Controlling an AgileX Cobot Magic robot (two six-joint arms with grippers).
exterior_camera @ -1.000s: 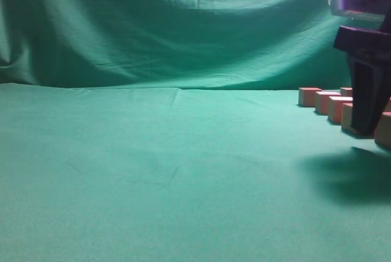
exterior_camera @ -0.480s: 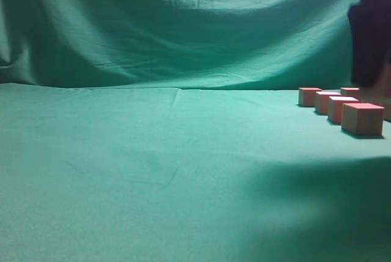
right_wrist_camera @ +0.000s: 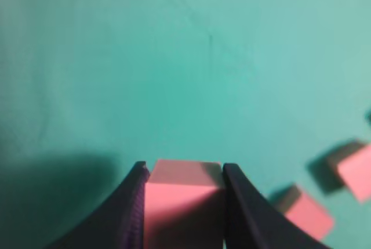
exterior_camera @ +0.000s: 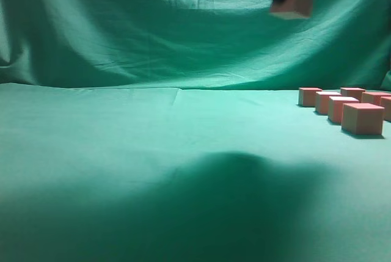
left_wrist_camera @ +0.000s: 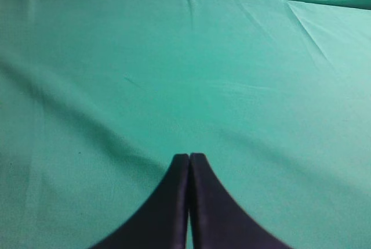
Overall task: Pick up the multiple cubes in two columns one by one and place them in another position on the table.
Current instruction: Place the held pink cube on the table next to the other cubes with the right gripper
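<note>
R gripper holds one cube btw its jaws, high over the table | risk: you move fast, cube can slip & fall on bare cloth | L gripper closed, empty, idle | far: other cubes in rows at right, keep away from them.

right gripper raised high, clamped on cube, left gripper closed
</note>
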